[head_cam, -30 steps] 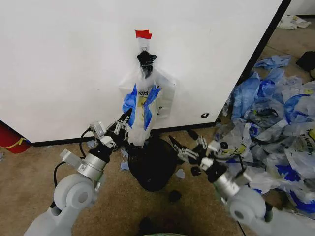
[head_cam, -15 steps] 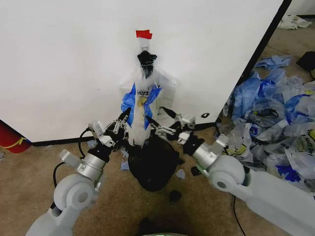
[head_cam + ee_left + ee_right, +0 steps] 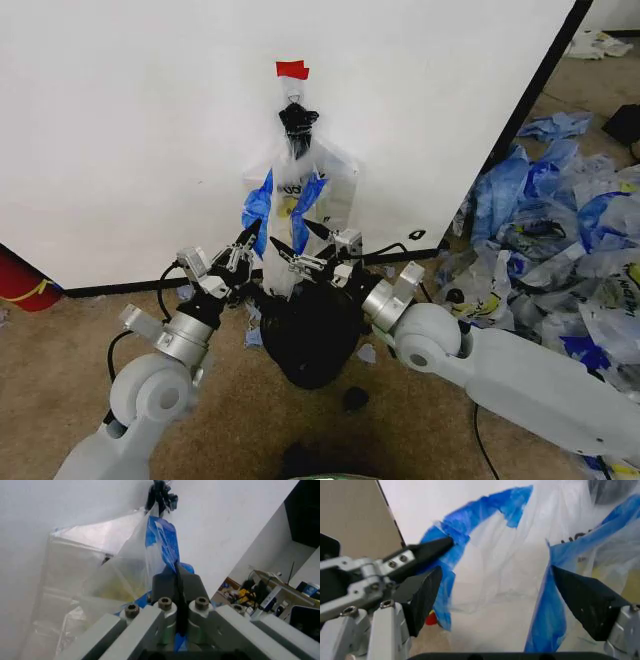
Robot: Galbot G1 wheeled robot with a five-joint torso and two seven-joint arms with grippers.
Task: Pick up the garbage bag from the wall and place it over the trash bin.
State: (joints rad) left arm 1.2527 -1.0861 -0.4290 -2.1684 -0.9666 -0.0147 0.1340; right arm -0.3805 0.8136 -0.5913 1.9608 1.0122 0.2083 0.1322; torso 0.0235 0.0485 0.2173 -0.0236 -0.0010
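White wall (image 3: 120, 130) backs the garbage bag (image 3: 300, 210), pinched by the left claw (image 3: 250, 240), between the wide-open right claw (image 3: 300, 245).

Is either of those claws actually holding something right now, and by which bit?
The left gripper is shut on the garbage bag's blue side edge. The right gripper is open in front of the bag, holding nothing.

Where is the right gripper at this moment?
In the head view, the right gripper is open at the garbage bag on the wall, just above the trash bin.
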